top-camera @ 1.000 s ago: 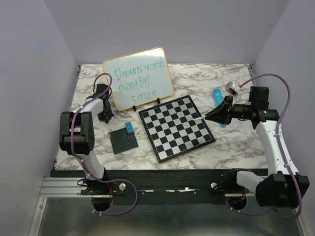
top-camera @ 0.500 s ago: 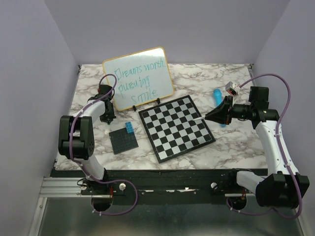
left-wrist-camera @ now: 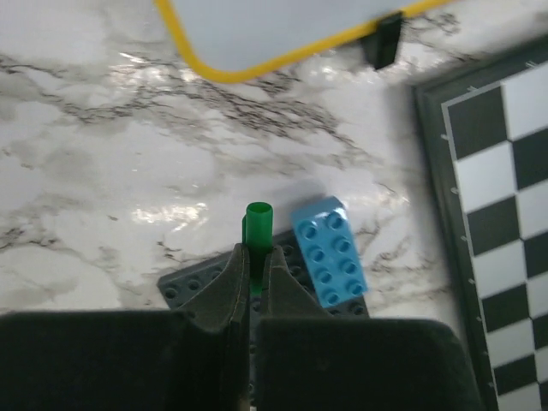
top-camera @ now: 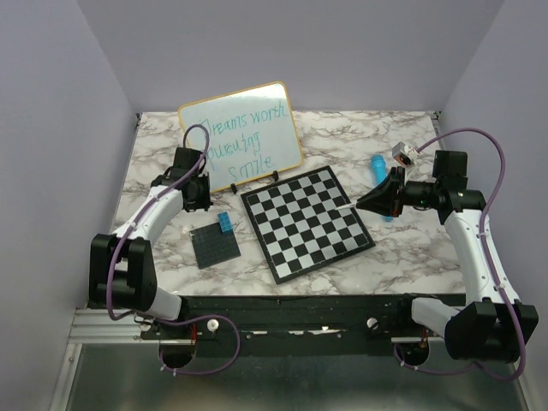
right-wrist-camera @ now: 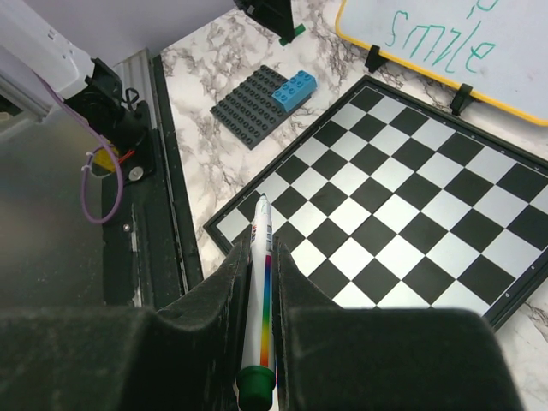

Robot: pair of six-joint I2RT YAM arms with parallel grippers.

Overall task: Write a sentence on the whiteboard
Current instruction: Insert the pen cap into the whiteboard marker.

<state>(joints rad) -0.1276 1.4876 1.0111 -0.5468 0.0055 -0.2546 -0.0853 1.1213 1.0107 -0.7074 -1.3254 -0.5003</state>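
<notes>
Whiteboard (top-camera: pixel 231 107) propped upright, yellow frame, teal sentence (top-camera: pixel 248 141) in three lines — left gripper (left-wrist-camera: pixel 255 257) pinches green cap (left-wrist-camera: pixel 259 218), right gripper (right-wrist-camera: pixel 259 253) a marker (right-wrist-camera: pixel 260 224)

Yellow-framed whiteboard (top-camera: pixel 288 145), teal sentence (top-camera: pixel 248 141), checkered chessboard (top-camera: pixel 306 224) (black-and-white), blue brick (top-camera: pixel 223 223)

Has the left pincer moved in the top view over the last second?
Yes. The left pincer shifted right, toward the whiteboard's lower-left corner and closer to the chessboard.
</notes>
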